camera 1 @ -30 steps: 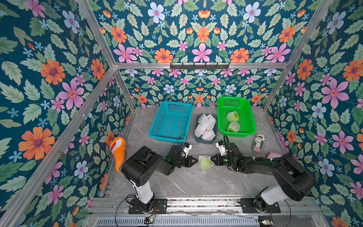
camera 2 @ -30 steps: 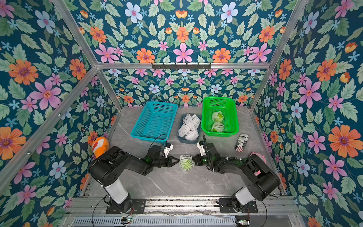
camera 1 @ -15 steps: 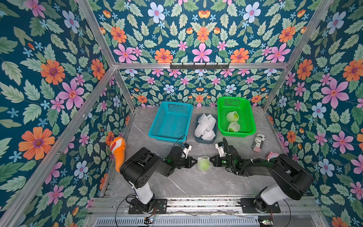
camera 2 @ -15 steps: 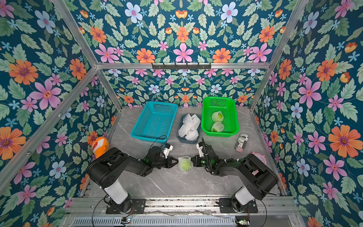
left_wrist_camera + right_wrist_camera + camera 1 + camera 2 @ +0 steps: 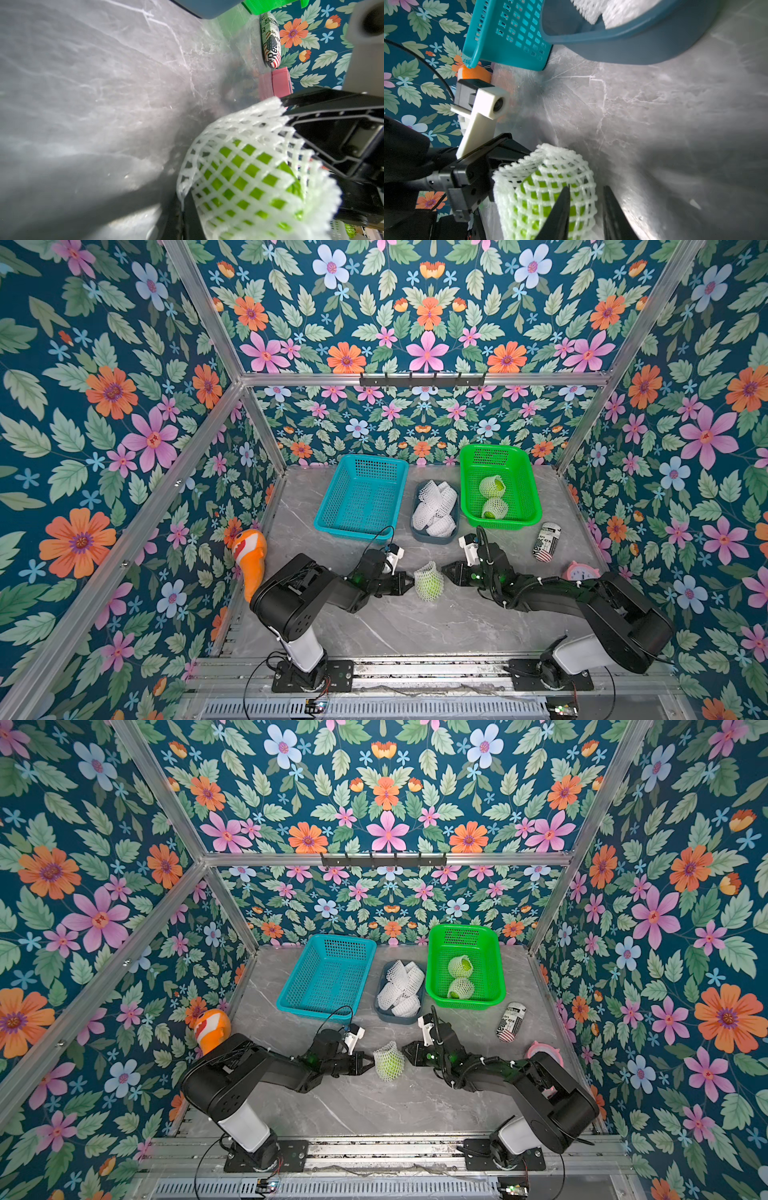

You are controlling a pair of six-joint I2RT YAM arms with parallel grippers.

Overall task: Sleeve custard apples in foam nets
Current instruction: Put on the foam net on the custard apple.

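A custard apple (image 5: 432, 585) in its foam net (image 5: 424, 572) lies mid-table between both grippers. The left gripper (image 5: 409, 583) is pinched closed on the net's left edge. The right gripper (image 5: 445, 571) stands just right of it, fingers (image 5: 560, 209) parted. Farther back, a grey tray (image 5: 432, 538) of spare nets (image 5: 436, 506) sits between a teal basket (image 5: 328, 510) and a green basket (image 5: 521, 489) holding two sleeved fruits (image 5: 491, 486).

Walls: dark teal wallpaper (image 5: 424, 302) with pink, orange and pale-blue flowers and green leaves, on the left, far and right sides.
Frame: silver aluminium bars (image 5: 203, 315) run along the corners and edges.
Hook rail: black strip (image 5: 422, 381) on the far crossbar.
Counter: grey marble-look surface (image 5: 415, 622) with white veins.
Near edge: metal rail (image 5: 415, 672), with a slotted grille (image 5: 374, 709) beyond it.
Light: bright, even, soft shadows.
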